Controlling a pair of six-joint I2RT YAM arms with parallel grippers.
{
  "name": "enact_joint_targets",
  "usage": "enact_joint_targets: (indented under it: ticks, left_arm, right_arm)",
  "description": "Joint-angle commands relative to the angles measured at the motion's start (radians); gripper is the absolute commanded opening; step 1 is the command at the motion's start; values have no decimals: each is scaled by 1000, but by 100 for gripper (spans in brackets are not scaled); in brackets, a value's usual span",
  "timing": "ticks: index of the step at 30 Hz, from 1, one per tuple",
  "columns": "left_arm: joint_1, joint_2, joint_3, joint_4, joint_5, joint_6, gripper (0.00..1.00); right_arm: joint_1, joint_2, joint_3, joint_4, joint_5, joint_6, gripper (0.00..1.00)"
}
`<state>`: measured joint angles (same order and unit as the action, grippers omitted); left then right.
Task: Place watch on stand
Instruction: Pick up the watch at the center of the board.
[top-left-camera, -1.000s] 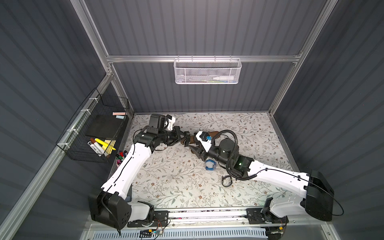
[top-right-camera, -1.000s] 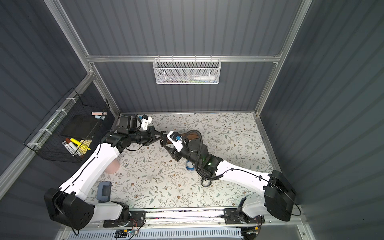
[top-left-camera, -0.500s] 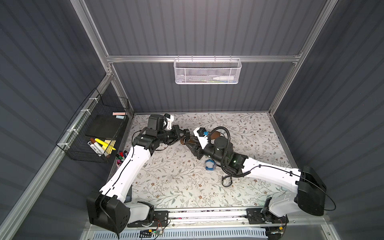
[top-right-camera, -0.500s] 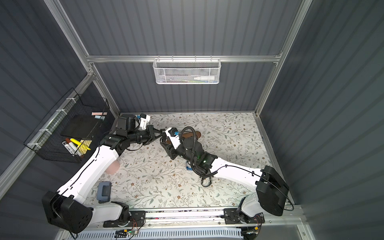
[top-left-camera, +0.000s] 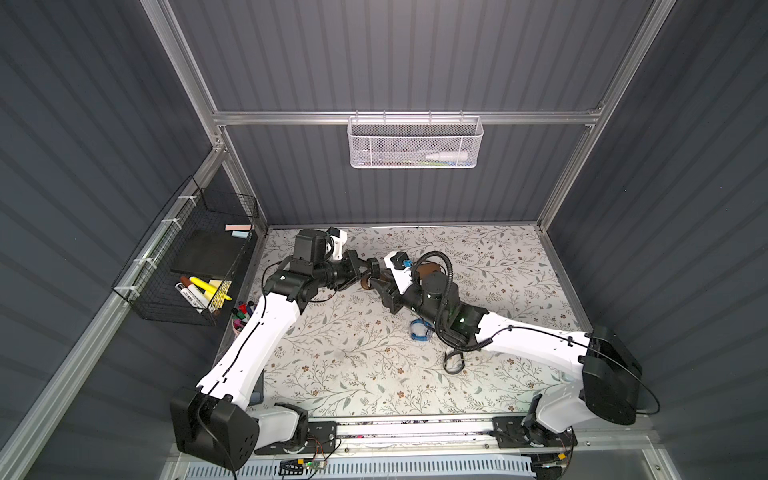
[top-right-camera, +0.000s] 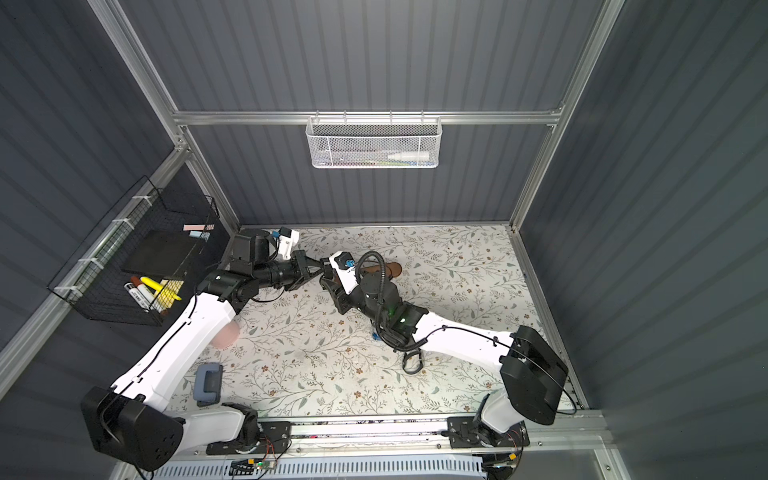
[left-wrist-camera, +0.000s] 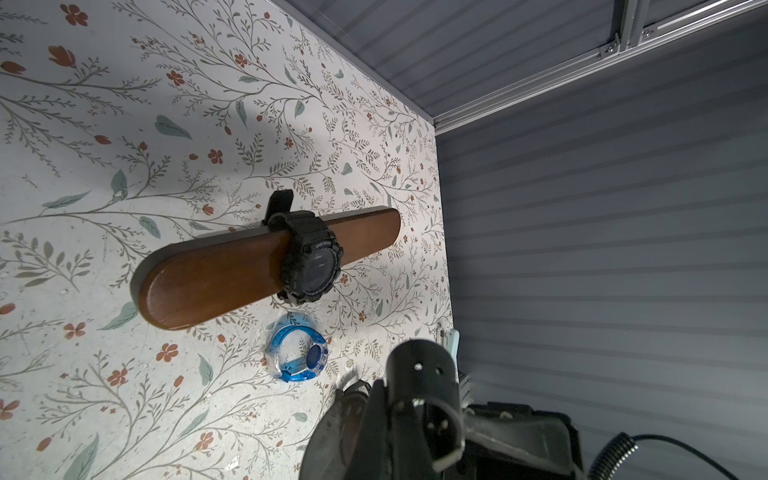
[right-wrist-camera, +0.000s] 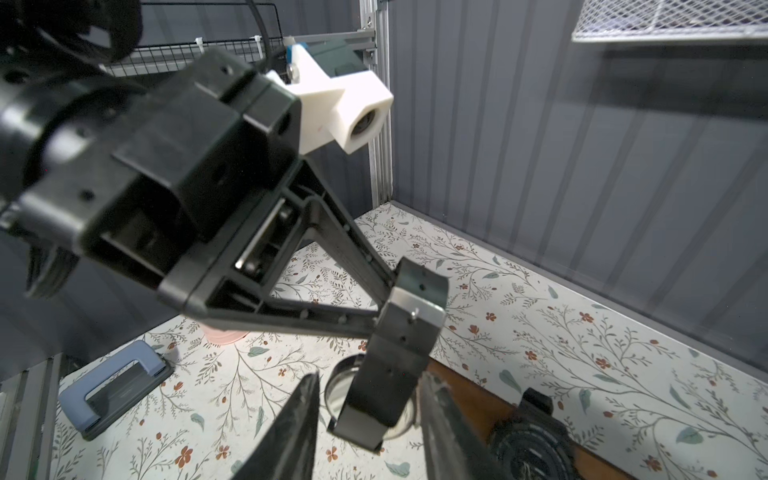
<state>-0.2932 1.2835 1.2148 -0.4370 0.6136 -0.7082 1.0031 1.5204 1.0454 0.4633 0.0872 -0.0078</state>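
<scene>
The stand's brown bar (left-wrist-camera: 232, 274) lies level above the floral mat, with a black watch (left-wrist-camera: 309, 262) strapped round it; its far end shows in a top view (top-right-camera: 394, 268). A second watch (right-wrist-camera: 338, 388), round with a silver rim, hangs just off the bar's near end. My left gripper (right-wrist-camera: 395, 365) (top-left-camera: 371, 266) is shut on it. My right gripper (right-wrist-camera: 372, 399) (top-left-camera: 376, 284) straddles the same watch, its fingers (right-wrist-camera: 303, 415) still part open, not yet pressed against the case.
A blue watch (left-wrist-camera: 297, 353) (top-left-camera: 419, 330) and a black strap (top-left-camera: 453, 363) lie on the mat near the right arm. A grey-blue hole punch (top-right-camera: 208, 382) sits front left. A black wire basket (top-left-camera: 187, 266) hangs on the left wall, a white mesh basket (top-left-camera: 415, 143) on the back wall.
My right arm has slid left toward the left gripper and its jaws have narrowed around the watch. The left gripper has stayed shut and barely moved.
</scene>
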Motion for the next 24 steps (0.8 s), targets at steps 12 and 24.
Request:
enact_joint_targets:
  ticks: [12, 24]
  left_arm:
    - [2, -32, -4, 21, 14, -11, 0]
    - [2, -34, 0, 19, 16, -12, 0]
  right_arm:
    - [-6, 48, 51, 9, 21, -18, 39]
    - [-27, 47, 52, 1, 3, -1, 17]
